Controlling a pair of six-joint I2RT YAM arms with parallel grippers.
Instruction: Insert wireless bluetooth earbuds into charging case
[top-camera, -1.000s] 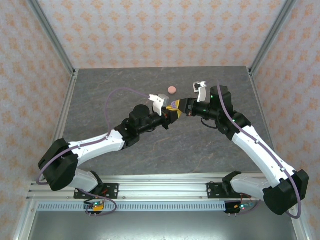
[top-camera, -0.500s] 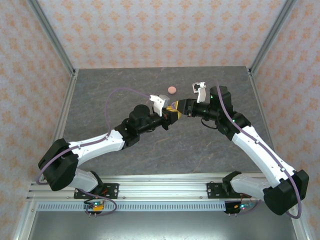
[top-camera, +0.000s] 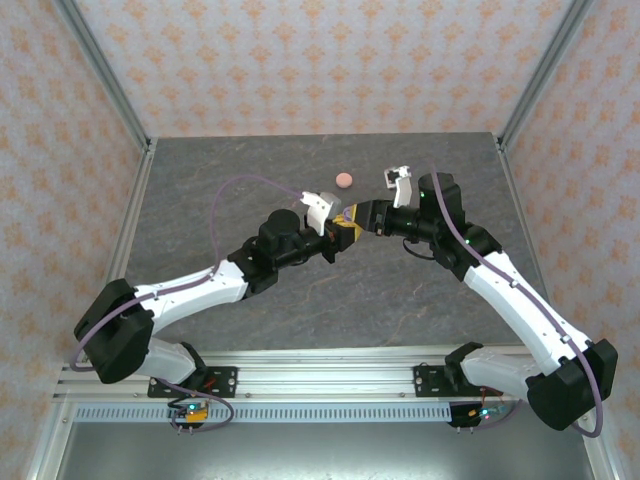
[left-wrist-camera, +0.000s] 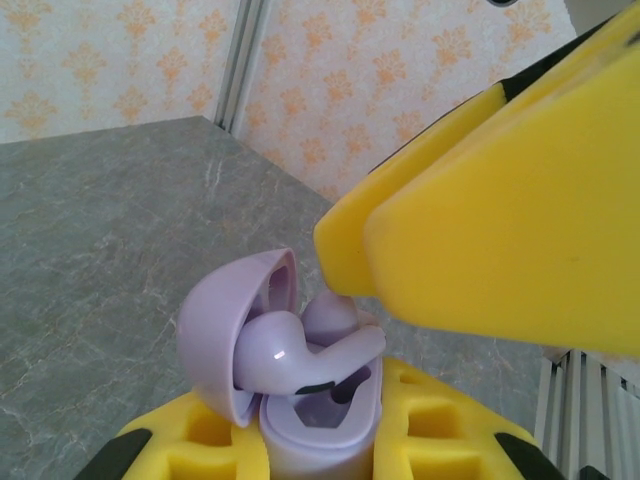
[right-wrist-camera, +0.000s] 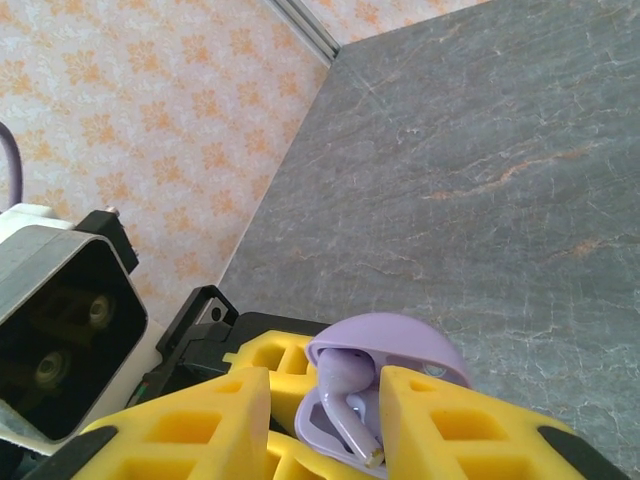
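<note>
Seating of lilac earbud (left-wrist-camera: 300, 355) looks incomplete: it lies tilted across lilac case (left-wrist-camera: 318, 455), clamped in left gripper (top-camera: 344, 230) jaws above desk (top-camera: 200, 190) middle; right gripper (right-wrist-camera: 325, 412) jaws stand parted astride it. Press straight down, gently, until flush, case held steady

Light is bright and even in every view, falling from above. The arms cast only faint, soft shadows on the grey table (top-camera: 200, 190). In the left wrist view a small white glint sits on the lilac earbud (left-wrist-camera: 285, 352), and its case (left-wrist-camera: 212, 325) shows a dull sheen. The yellow finger (left-wrist-camera: 510, 220) near the lens is blurred. The right wrist view is sharp on the table.
</note>
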